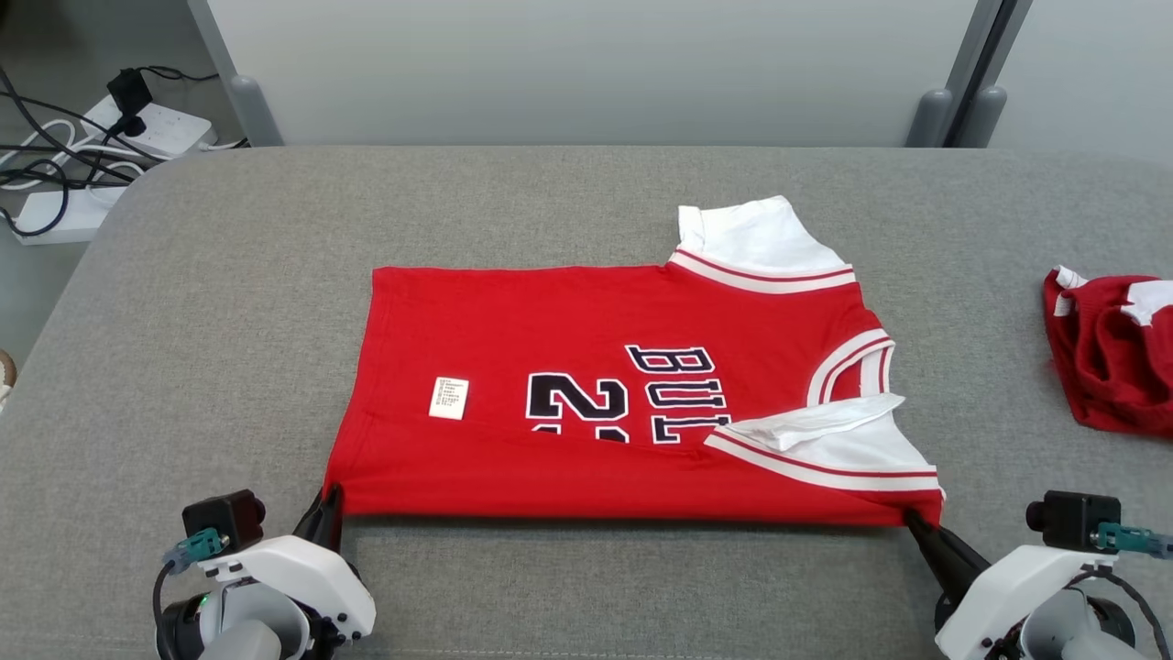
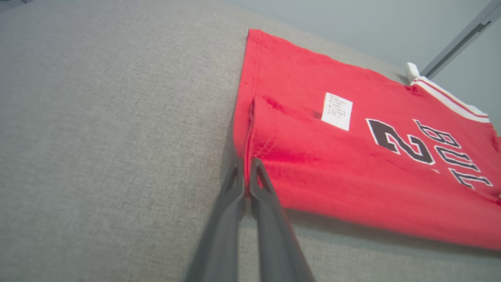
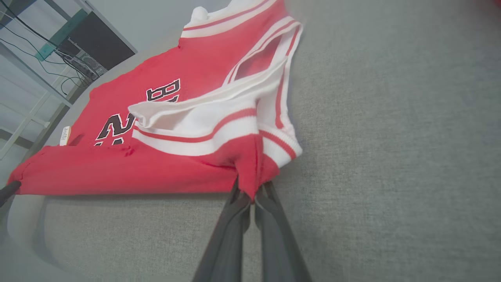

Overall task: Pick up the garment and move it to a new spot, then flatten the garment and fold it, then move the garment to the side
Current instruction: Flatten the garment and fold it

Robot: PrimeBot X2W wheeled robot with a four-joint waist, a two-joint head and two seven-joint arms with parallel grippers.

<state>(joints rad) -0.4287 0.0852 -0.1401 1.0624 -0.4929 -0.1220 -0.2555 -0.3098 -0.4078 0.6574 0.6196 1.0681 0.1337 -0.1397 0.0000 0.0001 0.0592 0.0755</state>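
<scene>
The garment (image 1: 586,403) is a red jersey with white sleeves and dark lettering, lying flat on the grey cushion with its near edge folded up over the print. My left gripper (image 1: 328,504) is shut on the garment's near left corner; the left wrist view has its fingers (image 2: 245,172) pinching the hem of the garment (image 2: 352,156). At the near right corner, by the white sleeve, my right gripper (image 1: 914,522) is shut on the cloth. In the right wrist view the red fabric (image 3: 188,156) bunches between that gripper's tips (image 3: 252,194). The near edge hangs slightly lifted between both grippers.
A second red and white garment (image 1: 1113,353) lies crumpled at the cushion's right edge. Beyond the cushion's far left corner, power strips and cables (image 1: 82,147) lie on the floor. Bare grey cushion (image 1: 211,302) stretches left of the jersey and behind it.
</scene>
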